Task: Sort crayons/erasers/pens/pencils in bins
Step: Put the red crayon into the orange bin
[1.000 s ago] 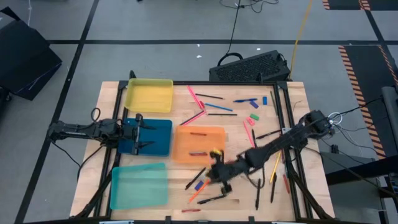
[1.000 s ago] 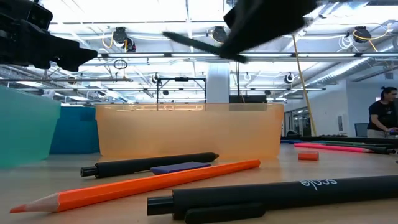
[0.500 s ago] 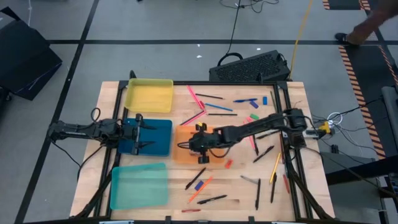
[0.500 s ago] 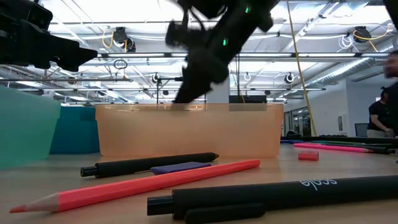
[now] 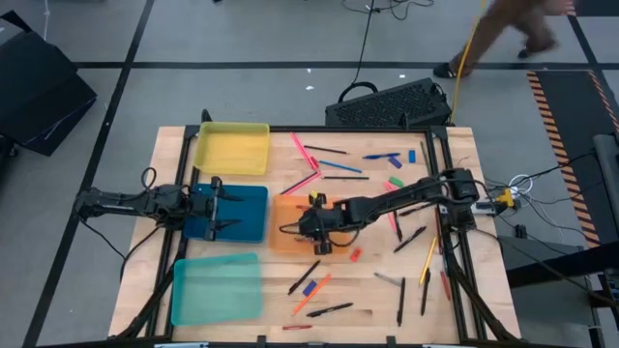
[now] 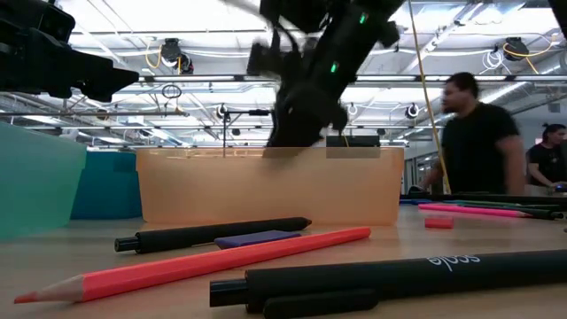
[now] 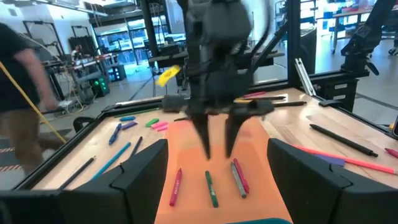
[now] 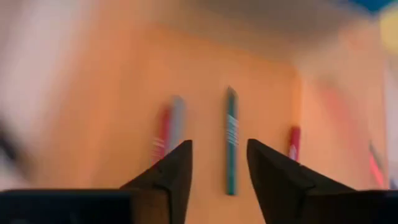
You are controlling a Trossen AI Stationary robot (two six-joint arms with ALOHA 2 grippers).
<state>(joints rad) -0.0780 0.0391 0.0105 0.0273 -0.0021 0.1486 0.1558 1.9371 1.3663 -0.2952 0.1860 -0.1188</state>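
The right hand (image 5: pixel 311 228) hung over the orange bin (image 5: pixel 334 206), fingers apart and empty, probably because it had dropped a crayon there; four crayons (image 7: pixel 211 188) lay inside. The left hand (image 5: pixel 221 203) waited over the blue bin (image 5: pixel 250 208), fingers apart. Pens (image 5: pixel 330 310) and pencils (image 5: pixel 427 259) lay on the tabletop (image 5: pixel 474 261).

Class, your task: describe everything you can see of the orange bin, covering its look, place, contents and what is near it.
The orange bin is a shallow, rectangular tray of translucent-looking plastic, lying flat near the table's middle, beside the dark blue bin. Four crayons lie on its floor: two red, one green, one grey against a red. The right claw hangs open, empty, over its middle; whether it touches the bin cannot be told. Loose pens and a pencil lie on the table outside it.
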